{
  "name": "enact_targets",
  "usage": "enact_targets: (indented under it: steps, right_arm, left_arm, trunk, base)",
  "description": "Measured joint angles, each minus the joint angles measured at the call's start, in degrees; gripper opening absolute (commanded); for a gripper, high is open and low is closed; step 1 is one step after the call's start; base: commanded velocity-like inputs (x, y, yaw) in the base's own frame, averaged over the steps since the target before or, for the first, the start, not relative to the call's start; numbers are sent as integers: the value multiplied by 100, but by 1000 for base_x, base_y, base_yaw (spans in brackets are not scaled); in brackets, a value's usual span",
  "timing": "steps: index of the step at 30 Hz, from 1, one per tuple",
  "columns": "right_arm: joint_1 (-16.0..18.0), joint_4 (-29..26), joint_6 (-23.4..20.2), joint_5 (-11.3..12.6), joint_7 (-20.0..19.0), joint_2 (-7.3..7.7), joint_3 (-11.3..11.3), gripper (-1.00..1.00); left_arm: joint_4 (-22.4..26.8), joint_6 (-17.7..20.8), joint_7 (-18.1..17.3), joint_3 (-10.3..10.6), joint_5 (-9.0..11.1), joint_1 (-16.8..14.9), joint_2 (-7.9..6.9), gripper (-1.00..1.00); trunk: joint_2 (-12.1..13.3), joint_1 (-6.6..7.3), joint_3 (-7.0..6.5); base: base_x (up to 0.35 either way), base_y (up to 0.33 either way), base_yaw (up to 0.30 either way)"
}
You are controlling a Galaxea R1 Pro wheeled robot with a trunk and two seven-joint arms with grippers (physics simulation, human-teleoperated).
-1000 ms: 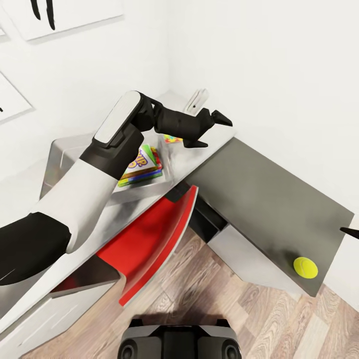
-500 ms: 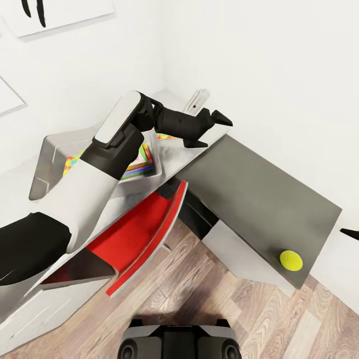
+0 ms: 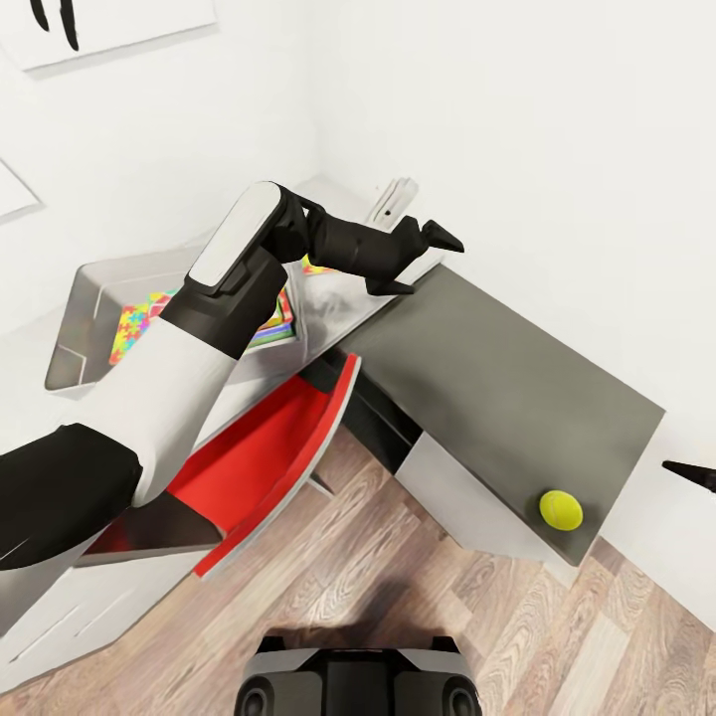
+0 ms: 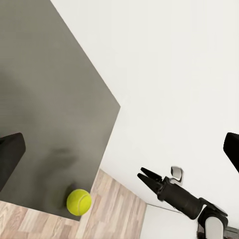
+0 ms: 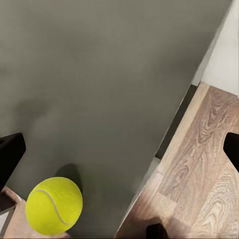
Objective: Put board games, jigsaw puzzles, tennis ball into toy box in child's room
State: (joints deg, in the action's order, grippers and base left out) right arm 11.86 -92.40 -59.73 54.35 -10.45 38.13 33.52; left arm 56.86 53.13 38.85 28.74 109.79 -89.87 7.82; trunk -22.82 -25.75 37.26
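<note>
Matt surfaces, wood grain, one fuzzy ball

The dark grey desk top looks smooth and matt; the yellow-green tennis ball at lower right looks felted, with a pale seam. The light wood-plank floor shows clear grain. The light grey toy box at left has a dull sheen; the red panel looks glossy plastic.
</note>
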Motion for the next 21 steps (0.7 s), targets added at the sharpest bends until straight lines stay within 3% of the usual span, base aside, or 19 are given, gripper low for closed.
enact_targets:
  steps: [10, 21]
  right_arm:
    - [1, -4, 0, -41, 138, 0, -329, 100]
    - [6, -5, 1, -49, 255, -8, -426, 100]
  left_arm:
    - [0, -3, -3, 0, -6, 4, 0, 100]
    - [0, -7, -7, 0, -4, 8, 0, 100]
  trunk:
    - [0, 0, 0]
    - [0, 0, 0]
  base:
    - [-6, -10, 0]
    - [-1, -2, 0]
